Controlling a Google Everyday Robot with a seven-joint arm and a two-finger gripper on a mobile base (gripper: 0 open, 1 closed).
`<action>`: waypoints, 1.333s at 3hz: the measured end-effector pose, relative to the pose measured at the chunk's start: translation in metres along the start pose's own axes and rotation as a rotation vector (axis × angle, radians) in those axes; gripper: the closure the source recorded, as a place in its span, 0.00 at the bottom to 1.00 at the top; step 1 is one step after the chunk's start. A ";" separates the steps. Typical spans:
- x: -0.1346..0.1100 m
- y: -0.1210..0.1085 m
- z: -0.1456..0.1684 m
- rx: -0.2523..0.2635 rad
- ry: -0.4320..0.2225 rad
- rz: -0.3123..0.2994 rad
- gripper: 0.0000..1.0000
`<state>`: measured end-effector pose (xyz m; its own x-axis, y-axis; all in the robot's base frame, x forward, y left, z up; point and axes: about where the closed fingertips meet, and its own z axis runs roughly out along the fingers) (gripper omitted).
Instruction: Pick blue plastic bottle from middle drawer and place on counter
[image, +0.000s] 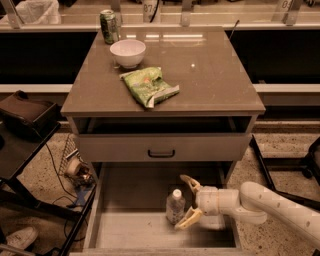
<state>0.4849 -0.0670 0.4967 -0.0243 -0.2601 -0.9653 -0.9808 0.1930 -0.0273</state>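
The blue plastic bottle (175, 206) stands upright on the pale wood floor of the open middle drawer (125, 235), near its centre; it is clear with a white cap. My gripper (187, 201) reaches in from the right on a white arm. Its two tan fingers are spread open, one above and behind the bottle, one low at its base, right beside the bottle's right side and not closed on it. The counter (210, 80) is the glossy grey-brown cabinet top above.
On the counter stand a green soda can (108, 26), a white bowl (128, 52) and a green chip bag (148, 86). The top drawer front with a dark handle (161, 153) overhangs the middle drawer. A black cart (25, 125) and cables stand at left.
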 end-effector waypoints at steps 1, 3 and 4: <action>0.019 0.003 0.001 -0.011 0.030 0.006 0.18; 0.033 0.011 0.005 -0.016 0.027 0.023 0.71; 0.032 0.011 0.007 -0.019 0.025 0.023 0.96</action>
<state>0.4742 -0.0670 0.4634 -0.0519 -0.2793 -0.9588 -0.9834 0.1817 0.0003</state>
